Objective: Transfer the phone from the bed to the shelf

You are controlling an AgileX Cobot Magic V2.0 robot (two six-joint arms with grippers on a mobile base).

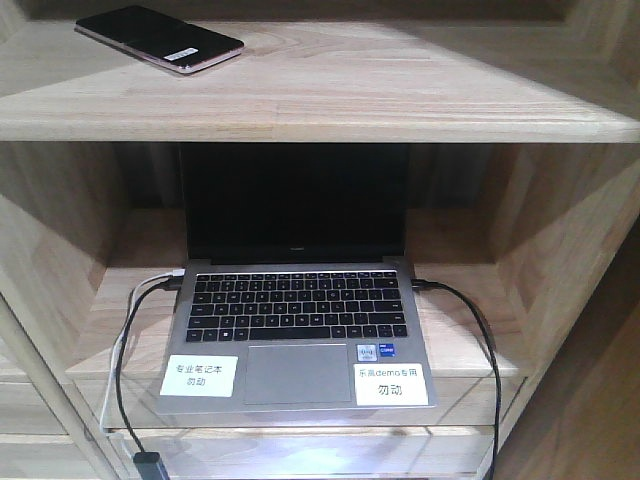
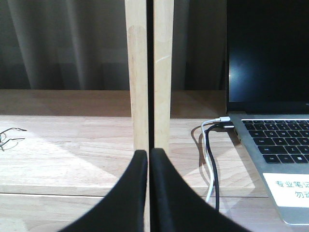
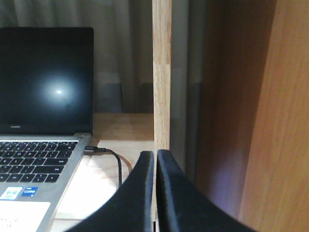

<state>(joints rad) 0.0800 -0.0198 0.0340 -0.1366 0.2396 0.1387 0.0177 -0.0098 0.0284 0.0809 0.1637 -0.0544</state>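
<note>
Already the phone (image 1: 160,39) lies flat on the shelf (image 1: 400,90), top board, far left, so the job looks done. Both pincers, left pincer (image 2: 149,159) and right pincer (image 3: 155,162), are pressed together, holding nothing. One phone, one laptop (image 1: 295,300) below, three cables plugged in.

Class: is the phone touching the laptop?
Apart. The exterior front-facing view shows the phone lying on the upper shelf board, with the laptop on the board below.
</note>
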